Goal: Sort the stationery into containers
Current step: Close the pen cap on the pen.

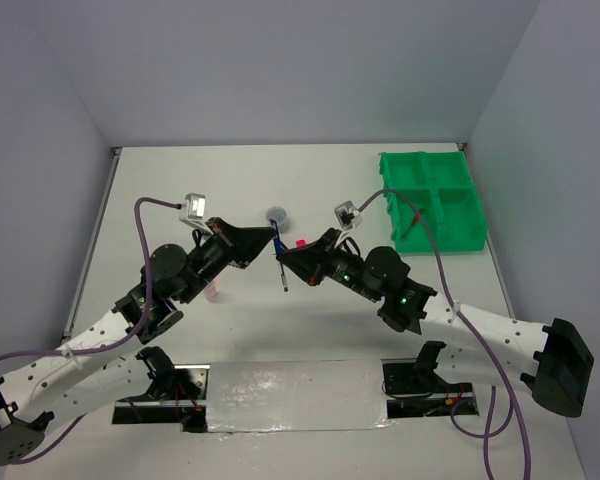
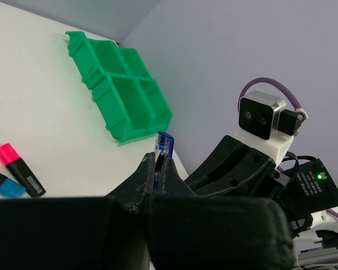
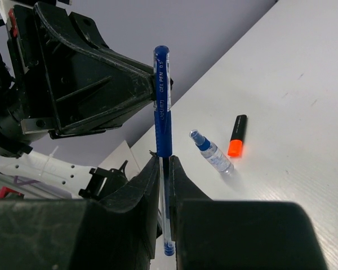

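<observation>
Robotics lab test cell. The white table (image 1: 180, 180) was boxed in by plain grey panels (image 1: 280, 60) at 9, 12 and 3 o'clock, like a purpose-built enclosure. Two white-and-black arms were bolted at 6 o'clock, the left arm (image 1: 90, 345) and the right arm (image 1: 480, 325), with a shiny metal plate (image 1: 290, 395) between their bases. Purple cable (image 2: 267, 80) looped exposed off the wrists. A boxy camera (image 2: 261, 115) rode the right arm's wrist, and a green status light (image 2: 318, 176) glowed on black electronics beside it. A bright green tray (image 1: 440, 240) sat at 1 o'clock.
</observation>
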`<state>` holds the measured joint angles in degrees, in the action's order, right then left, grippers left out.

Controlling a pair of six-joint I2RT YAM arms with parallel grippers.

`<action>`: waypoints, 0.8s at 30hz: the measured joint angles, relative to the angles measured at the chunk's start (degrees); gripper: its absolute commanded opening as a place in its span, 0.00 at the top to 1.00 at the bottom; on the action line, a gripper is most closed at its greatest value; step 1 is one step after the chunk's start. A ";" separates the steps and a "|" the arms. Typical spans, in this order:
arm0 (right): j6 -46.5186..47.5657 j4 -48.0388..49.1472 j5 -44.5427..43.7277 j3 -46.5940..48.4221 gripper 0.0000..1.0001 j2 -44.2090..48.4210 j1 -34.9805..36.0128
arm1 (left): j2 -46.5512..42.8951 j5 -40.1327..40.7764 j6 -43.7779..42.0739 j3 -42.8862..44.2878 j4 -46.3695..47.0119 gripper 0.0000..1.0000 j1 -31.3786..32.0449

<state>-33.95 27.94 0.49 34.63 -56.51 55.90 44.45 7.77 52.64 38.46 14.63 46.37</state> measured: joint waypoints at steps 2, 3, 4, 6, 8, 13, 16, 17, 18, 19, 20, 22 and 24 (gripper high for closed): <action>-0.28 0.94 1.62 0.24 1.00 -0.52 -1.09 | 0.00 0.92 -0.04 0.00 0.55 1.00 0.11; -0.46 1.42 2.43 0.24 1.00 -0.63 -1.64 | 0.02 1.29 -0.07 0.00 0.81 1.00 0.22; -0.57 1.77 3.37 0.26 1.00 -0.66 -2.12 | 0.02 1.62 -0.07 0.00 1.18 1.00 0.39; -0.92 2.14 5.33 0.44 1.00 -0.66 -3.32 | 0.04 2.27 -0.17 0.00 1.84 1.00 0.83; -1.11 1.97 7.41 1.07 1.00 -0.66 -4.59 | 0.11 3.17 -0.24 0.00 2.58 1.00 1.31; -1.11 -0.20 11.34 3.80 1.00 -0.68 -6.49 | 0.09 4.92 -0.39 -0.11 5.05 1.00 2.25; -1.14 -0.79 13.60 5.29 1.00 -0.87 -7.30 | -0.02 5.66 -0.44 -0.39 6.78 1.00 2.80; -1.14 -0.92 14.14 5.70 1.00 -1.05 -7.48 | -0.02 5.92 -0.48 -0.39 7.26 1.00 2.97; -1.14 -0.98 14.53 5.99 1.00 -1.18 -7.61 | 0.00 6.10 -0.66 -0.46 7.61 1.00 3.06; -1.16 -1.01 14.95 6.10 1.00 -1.29 -7.82 | 0.02 6.27 -0.87 -0.50 7.87 1.00 3.19; -1.25 -0.98 15.50 6.21 1.00 -1.49 -8.11 | 0.07 6.49 -1.16 -0.63 8.17 1.00 3.37; -1.79 -1.07 16.72 6.47 1.00 -1.86 -8.76 | 0.24 7.21 -1.51 -0.85 8.59 1.00 3.74; -2.19 -1.18 17.84 6.95 1.00 -2.36 -9.18 | 0.50 8.02 -1.60 -0.92 9.07 1.00 4.09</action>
<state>-36.14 26.76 18.33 41.58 -58.87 46.72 44.95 15.79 51.05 37.54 23.70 50.46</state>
